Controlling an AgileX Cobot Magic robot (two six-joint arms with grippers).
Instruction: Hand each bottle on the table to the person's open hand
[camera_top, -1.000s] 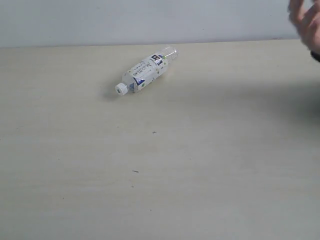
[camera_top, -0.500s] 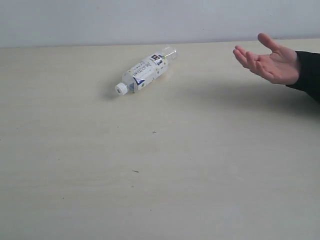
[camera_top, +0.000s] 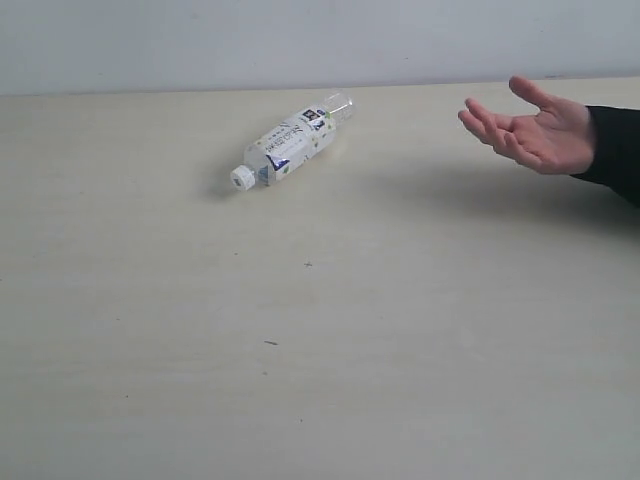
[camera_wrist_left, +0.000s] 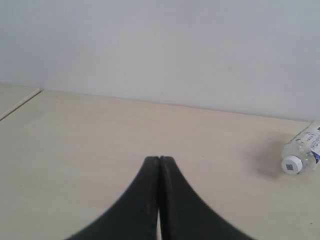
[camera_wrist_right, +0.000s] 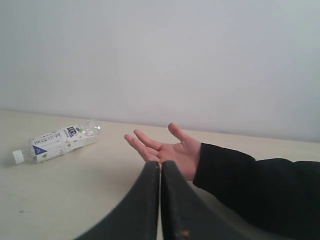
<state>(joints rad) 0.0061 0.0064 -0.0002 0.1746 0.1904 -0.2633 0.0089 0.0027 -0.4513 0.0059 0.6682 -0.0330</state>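
Observation:
A small clear bottle (camera_top: 291, 143) with a white-and-navy label and white cap lies on its side on the table (camera_top: 320, 330), far left of centre; it also shows in the left wrist view as the bottle (camera_wrist_left: 302, 152) and in the right wrist view as the bottle (camera_wrist_right: 57, 141). The person's open hand (camera_top: 530, 130), palm up with a black sleeve, hovers over the table's far right; the hand (camera_wrist_right: 167, 149) lies well beyond my right gripper (camera_wrist_right: 160, 163). My left gripper (camera_wrist_left: 159, 159) is shut and holds nothing. The right gripper is shut and empty too. Neither gripper shows in the exterior view.
A pale wall (camera_top: 300, 40) runs behind the table's far edge. A few tiny dark specks (camera_top: 270, 343) mark the tabletop. The table's corner edge (camera_wrist_left: 22, 101) shows in the left wrist view.
The hand came in from the upper right, opened palm up over the table, and has edged slightly left. The bottle has not moved.

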